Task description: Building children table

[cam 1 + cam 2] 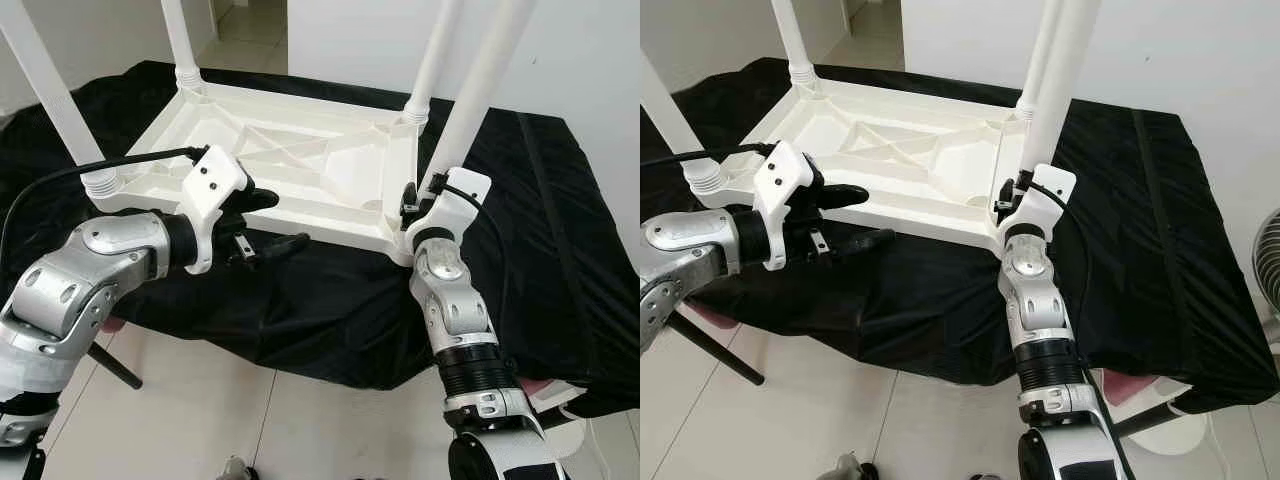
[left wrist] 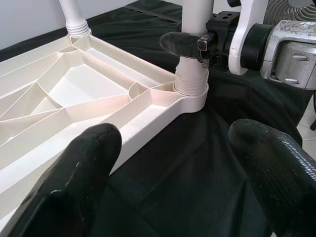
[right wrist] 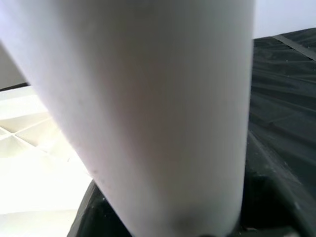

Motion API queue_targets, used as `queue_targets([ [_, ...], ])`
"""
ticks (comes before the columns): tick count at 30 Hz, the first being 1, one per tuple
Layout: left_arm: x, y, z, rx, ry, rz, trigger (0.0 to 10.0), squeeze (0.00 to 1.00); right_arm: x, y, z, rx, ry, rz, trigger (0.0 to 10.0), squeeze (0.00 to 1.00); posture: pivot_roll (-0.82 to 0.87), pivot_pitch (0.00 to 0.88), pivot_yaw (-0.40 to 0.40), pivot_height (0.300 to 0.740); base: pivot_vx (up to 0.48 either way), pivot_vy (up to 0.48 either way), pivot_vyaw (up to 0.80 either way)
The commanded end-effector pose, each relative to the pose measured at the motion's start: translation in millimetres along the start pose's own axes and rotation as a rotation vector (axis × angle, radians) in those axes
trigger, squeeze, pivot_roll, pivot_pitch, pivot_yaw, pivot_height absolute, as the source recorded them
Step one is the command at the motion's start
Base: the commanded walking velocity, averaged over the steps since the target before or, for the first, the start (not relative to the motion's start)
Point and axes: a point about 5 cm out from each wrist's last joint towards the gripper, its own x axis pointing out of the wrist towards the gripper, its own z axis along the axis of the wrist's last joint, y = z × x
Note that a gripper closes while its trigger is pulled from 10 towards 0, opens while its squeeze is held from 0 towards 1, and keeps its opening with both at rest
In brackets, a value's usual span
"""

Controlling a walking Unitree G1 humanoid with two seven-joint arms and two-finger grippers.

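White ribbed tabletop upturned, legs skyward

Black cloth is draped over the whole work surface, wrinkled and hanging off the front edge. Under it the floor is pale glossy tile with thin grout lines. Behind the cloth there's a plain white wall, plus a doorway gap with tan flooring past it. A white fan (just its grille edge) sits right of the cloth. Light's bright and even.
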Motion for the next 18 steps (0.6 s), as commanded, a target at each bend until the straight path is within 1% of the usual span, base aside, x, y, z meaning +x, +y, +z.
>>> queue_targets([
  [1, -0.6, -12.3, 2.2, 0.016, -0.005, -0.239, 10.0, 0.0, -8.4, -21.3, -50.2, -0.026, 0.24, -0.086, 0.0, 0.0, 0.01, 0.148, 0.017, 0.74, 0.0, 0.0, 0.0],
  [6, -0.8, -12.3, 2.1, 0.016, -0.005, -0.237, 10.0, 0.0, -10.3, -21.4, -50.5, 0.009, 0.245, -0.118, 0.0, 0.0, 0.01, 0.148, 0.017, 0.74, 0.0, 0.0, 0.0],
  [8, -0.7, -12.3, 2.1, 0.016, -0.006, -0.237, 10.0, 0.0, -11.5, -20.3, -52.4, 0.048, 0.265, -0.126, 0.0, 0.0, 0.01, 0.148, 0.017, 0.74, 0.0, 0.0, 0.0],
  [10, -0.4, -12.0, 2.3, 0.015, -0.007, -0.234, 10.0, 0.0, -11.3, -14.6, -48.4, 0.05, 0.237, -0.071, 0.0, 0.0, 0.01, 0.148, 0.017, 0.74, 0.0, 0.0, 0.0],
  [13, -0.4, -11.8, 2.2, 0.015, -0.007, -0.232, 10.0, 0.0, -11.7, -11.4, -47.9, 0.063, 0.243, -0.047, 0.0, 0.0, 0.01, 0.148, 0.017, 0.74, 0.0, 0.0, 0.0],
  [16, -0.4, -11.8, 2.2, 0.015, -0.007, -0.232, 10.0, 0.0, -11.7, -11.4, -47.9, 0.063, 0.243, -0.047, 0.0, 0.0, 0.01, 0.148, 0.017, 0.74, 0.0, 0.0, 0.0],
  [17, -0.5, -11.4, 2.3, 0.015, -0.008, -0.228, 10.0, 0.0, -12.1, -7.5, -48.1, 0.068, 0.256, -0.009, 0.0, 0.0, 0.01, 0.148, 0.017, 0.74, 0.0, 0.0, 0.0],
  [18, -0.8, -10.3, 2.8, 0.014, -0.012, -0.219, 10.0, 0.0, -13.1, 1.7, -46.8, 0.044, 0.26, 0.097, 0.0, 0.0, 0.01, 0.148, 0.017, 0.74, 0.0, 0.0, 0.0],
])
